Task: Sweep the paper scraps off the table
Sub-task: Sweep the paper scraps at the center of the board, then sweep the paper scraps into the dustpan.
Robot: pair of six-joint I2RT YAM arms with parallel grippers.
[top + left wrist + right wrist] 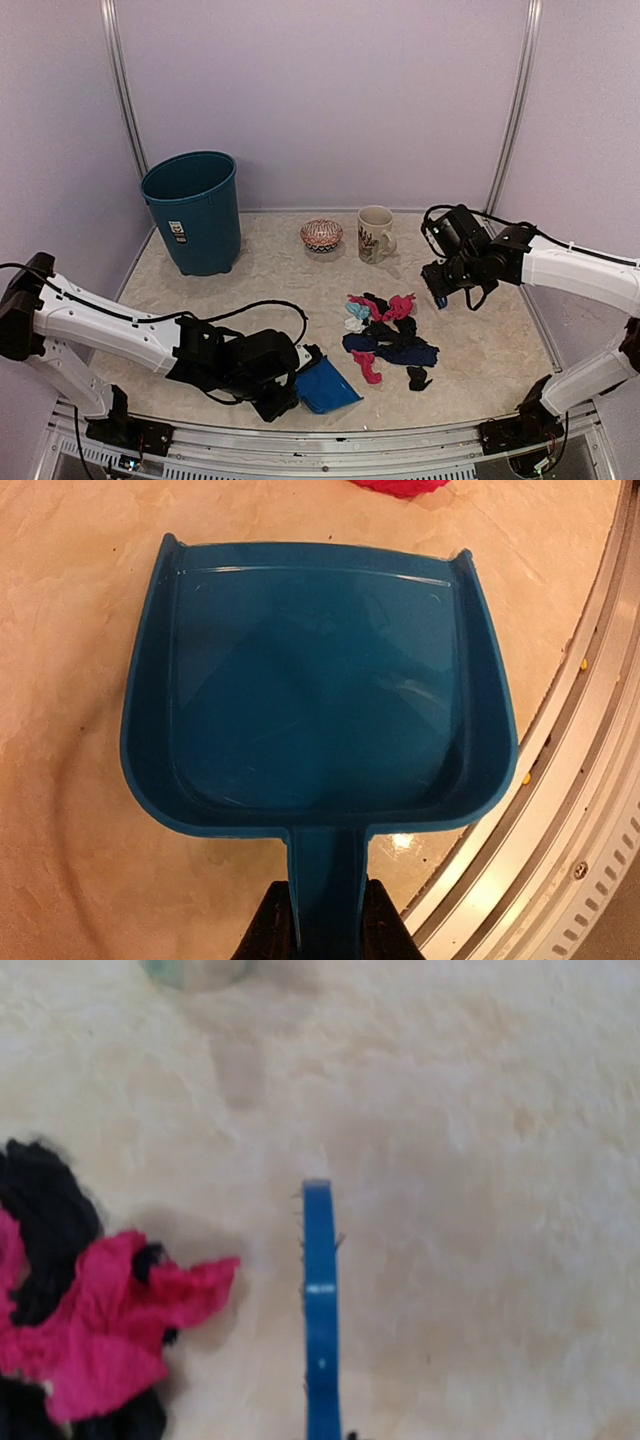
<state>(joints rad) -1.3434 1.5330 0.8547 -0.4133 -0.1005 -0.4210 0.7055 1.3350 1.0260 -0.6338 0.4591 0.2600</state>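
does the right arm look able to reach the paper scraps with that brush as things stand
Probably yes. The brush in the right gripper is just to the right of the paper scraps, with only bare table between them. The mug stands farther back, out of the path.

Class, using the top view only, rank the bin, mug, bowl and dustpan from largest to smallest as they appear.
1. bin
2. dustpan, though it lies nearer the camera, so its rank is less sure
3. mug
4. bowl
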